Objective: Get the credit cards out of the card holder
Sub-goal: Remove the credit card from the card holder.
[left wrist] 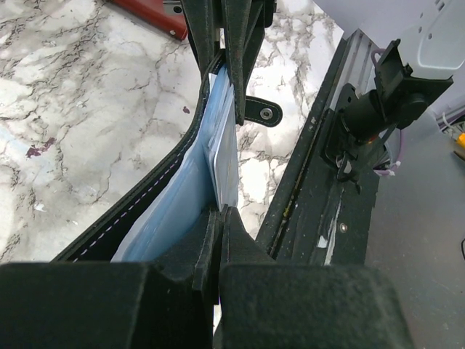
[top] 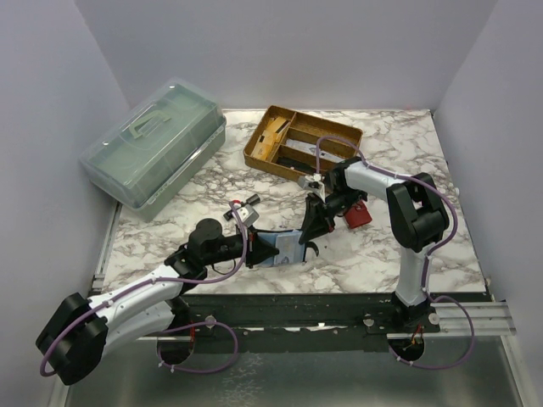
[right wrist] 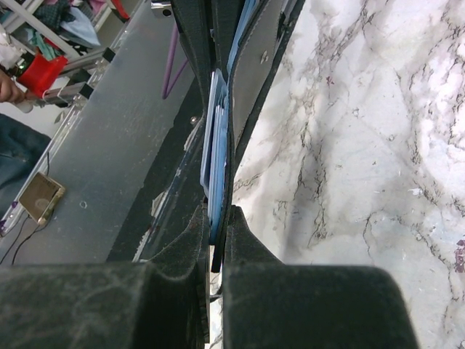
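Note:
The black card holder hangs open just above the table, stretched between my two grippers. Its white-stitched edge and blue lining show in the left wrist view. A pale blue-grey credit card sticks out of it, and my left gripper is shut on that card's near edge. From the far side my right gripper is shut on the holder's black flap, with the edges of blue credit cards pressed beside it. From above, the left gripper and right gripper face each other.
A red wallet lies just right of the right gripper. A wooden divided tray stands at the back centre and a clear lidded plastic box at the back left. The black metal rail runs along the table's near edge.

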`<state>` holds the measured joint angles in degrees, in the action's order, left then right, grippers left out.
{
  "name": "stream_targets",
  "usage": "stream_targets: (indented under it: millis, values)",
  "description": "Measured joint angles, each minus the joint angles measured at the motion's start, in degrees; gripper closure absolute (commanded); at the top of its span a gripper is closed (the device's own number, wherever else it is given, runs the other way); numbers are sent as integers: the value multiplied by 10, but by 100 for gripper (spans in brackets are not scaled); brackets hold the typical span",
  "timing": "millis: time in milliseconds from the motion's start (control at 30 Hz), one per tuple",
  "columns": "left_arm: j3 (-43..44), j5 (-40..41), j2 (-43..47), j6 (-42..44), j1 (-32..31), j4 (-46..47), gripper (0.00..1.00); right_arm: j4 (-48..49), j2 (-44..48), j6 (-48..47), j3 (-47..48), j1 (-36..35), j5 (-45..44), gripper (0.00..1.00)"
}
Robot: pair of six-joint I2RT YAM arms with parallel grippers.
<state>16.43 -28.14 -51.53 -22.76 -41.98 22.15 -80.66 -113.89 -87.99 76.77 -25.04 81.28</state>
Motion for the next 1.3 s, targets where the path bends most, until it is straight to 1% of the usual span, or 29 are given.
stream_targets:
  millis: [500,1300]
  values:
    - [6,-9,-10,23,-2,-6,100,0,0,-16,-12,3,-2,100]
    - [8,-21,-18,31,-2,-6,100,1,0,-21,-20,4,-8,100]
